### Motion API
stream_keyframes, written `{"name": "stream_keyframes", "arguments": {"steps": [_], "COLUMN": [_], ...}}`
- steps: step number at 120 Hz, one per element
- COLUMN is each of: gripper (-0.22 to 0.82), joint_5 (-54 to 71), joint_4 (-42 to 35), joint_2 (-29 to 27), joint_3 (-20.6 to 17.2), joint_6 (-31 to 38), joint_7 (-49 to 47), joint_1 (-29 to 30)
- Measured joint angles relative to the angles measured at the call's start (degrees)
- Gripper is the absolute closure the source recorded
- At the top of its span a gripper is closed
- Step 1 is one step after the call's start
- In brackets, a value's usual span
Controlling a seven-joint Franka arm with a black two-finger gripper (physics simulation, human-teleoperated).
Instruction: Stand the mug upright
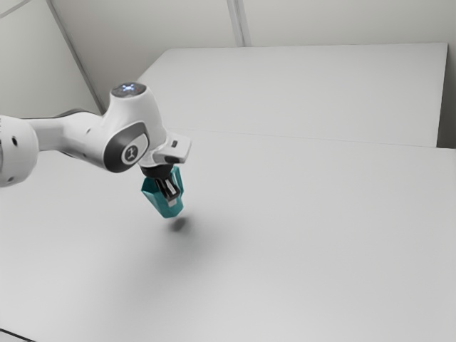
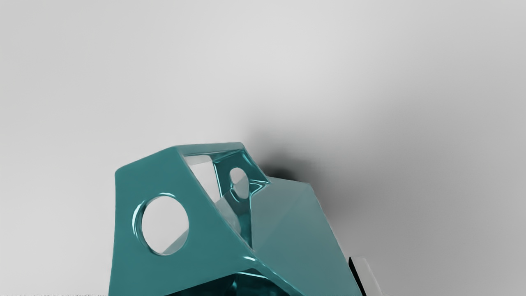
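Gripper [image 1: 171,198]: closed around teal mug [image 1: 158,201] | mug: held tilted, clear of desk [image 1: 299,249] | shadow: cast below

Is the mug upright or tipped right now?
Tilted: in the exterior view the mug leans in the gripper, its narrower end low and its wider end canted toward that view's left.

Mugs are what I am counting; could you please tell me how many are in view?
1: the teal mug, held tilted in the gripper just above the table. Another could be hidden behind the arm.
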Motion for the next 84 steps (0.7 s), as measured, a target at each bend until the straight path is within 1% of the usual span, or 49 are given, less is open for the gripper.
{"name": "stream_keyframes", "arguments": {"steps": [22,84], "gripper": [0.78,0.78], "joint_5": [0.38,0.45], "joint_4": [-0.56,-4.11], "joint_2": [0.93,0.87], "joint_3": [0.0,0.11], "joint_6": [0.36,1.87], "joint_7": [-1.33,-3.93], "joint_1": [0.47,0.39]}}
